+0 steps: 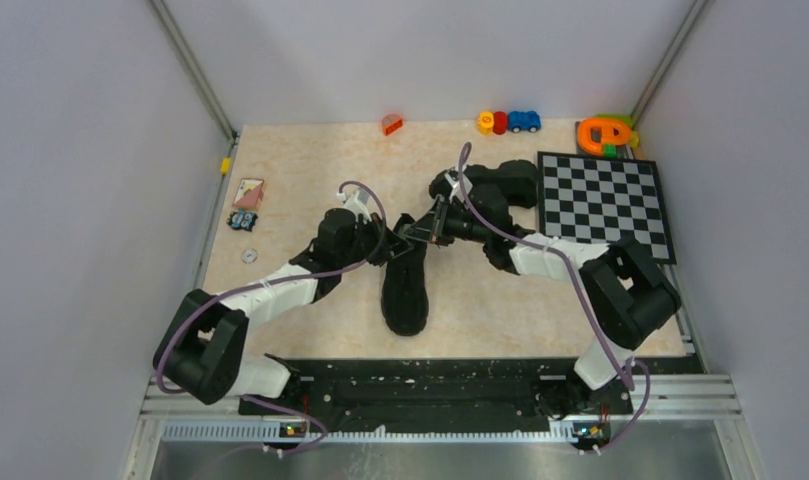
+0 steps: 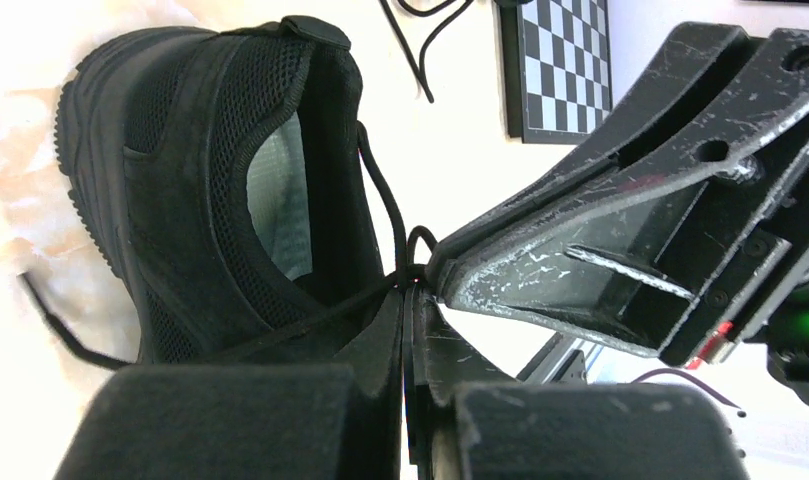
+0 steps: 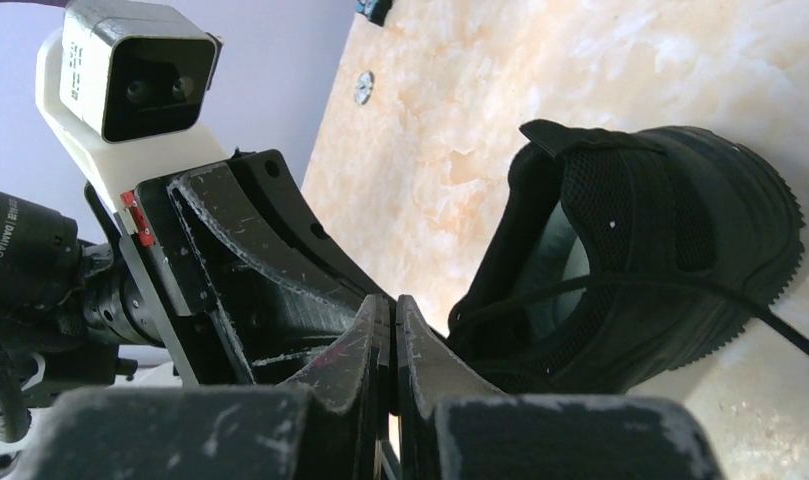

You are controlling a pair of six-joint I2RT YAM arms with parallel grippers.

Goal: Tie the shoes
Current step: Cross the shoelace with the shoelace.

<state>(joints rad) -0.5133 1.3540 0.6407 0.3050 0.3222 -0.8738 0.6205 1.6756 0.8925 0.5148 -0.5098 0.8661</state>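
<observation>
Two black shoes sit on the worktop [image 1: 310, 160]: the near shoe [image 1: 405, 290] at the centre, the second shoe [image 1: 515, 180] farther back beside one checkerboard [image 1: 605, 200], partly hidden by the right arm. The two grippers meet tip to tip at the near shoe's opening. The left gripper [image 2: 410, 295] has its jaws clamped on a lace [image 2: 380, 200], and the right gripper [image 3: 392, 305] has its jaws pressed together — whether on lace I cannot tell.

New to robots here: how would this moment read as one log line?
left gripper: shut on laces | right gripper: shut, tips meeting left's | shoe: mid-table, untied | other shoe: beside checkerboard
</observation>
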